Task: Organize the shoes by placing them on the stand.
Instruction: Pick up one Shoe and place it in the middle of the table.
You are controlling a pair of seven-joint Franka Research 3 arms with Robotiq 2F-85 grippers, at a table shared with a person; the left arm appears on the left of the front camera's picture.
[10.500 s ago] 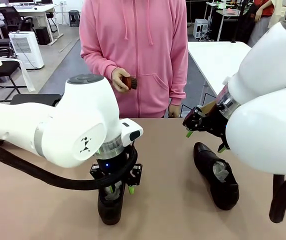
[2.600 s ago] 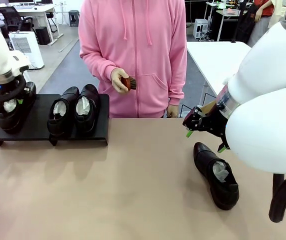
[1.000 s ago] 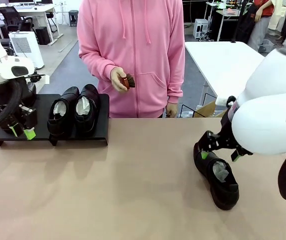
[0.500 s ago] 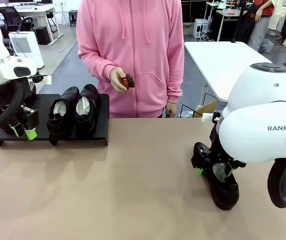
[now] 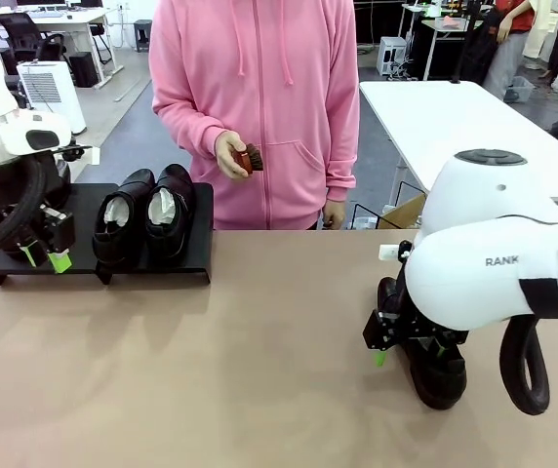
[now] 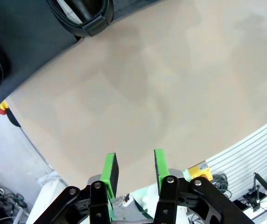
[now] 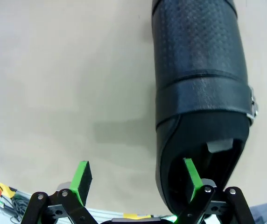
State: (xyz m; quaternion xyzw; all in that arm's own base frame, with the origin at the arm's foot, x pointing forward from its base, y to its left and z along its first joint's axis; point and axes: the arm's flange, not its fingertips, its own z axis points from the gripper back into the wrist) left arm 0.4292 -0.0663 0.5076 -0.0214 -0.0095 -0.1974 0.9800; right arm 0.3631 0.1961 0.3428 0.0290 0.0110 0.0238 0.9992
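The shoes are glossy black with white paper inside; the one by the right arm shows fine perforated dots. The stand is matte black, the counter tan. Green pads line black fingers. The person's hoodie is pink, the brush seemingly reddish-brown.

My right gripper reaches down with jaws spread wide; my left gripper hangs half-parted, holding nothing.
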